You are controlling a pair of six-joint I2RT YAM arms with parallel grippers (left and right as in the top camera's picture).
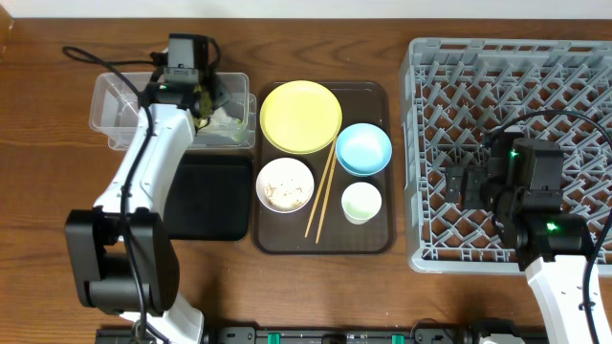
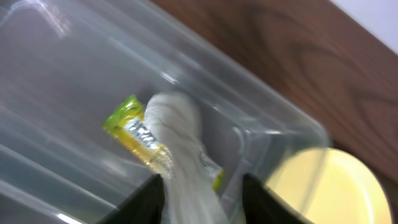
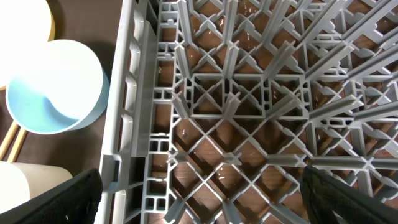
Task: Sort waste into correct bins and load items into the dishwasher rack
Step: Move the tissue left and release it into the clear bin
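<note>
Our left gripper (image 2: pixel 202 190) hangs over the clear tub (image 2: pixel 74 74), paper scrap (image 2: pixel 180 134) between its fingers (image 2: pixel 146 200) beside the wrapper (image 2: pixel 127 127); we cannot tell whether it grips. Our right gripper (image 3: pixel 205 196) gapes empty above the rack (image 3: pixel 249 93)

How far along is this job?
Done: the yellow-green snack wrapper is inside the clear plastic tub. In hand: the crumpled white paper scrap sits between the fingers of the left claw over that tub. Left: rice-like scraps in the white bowl; the grey pegged rack holds no dishes, right claw open above it.
</note>
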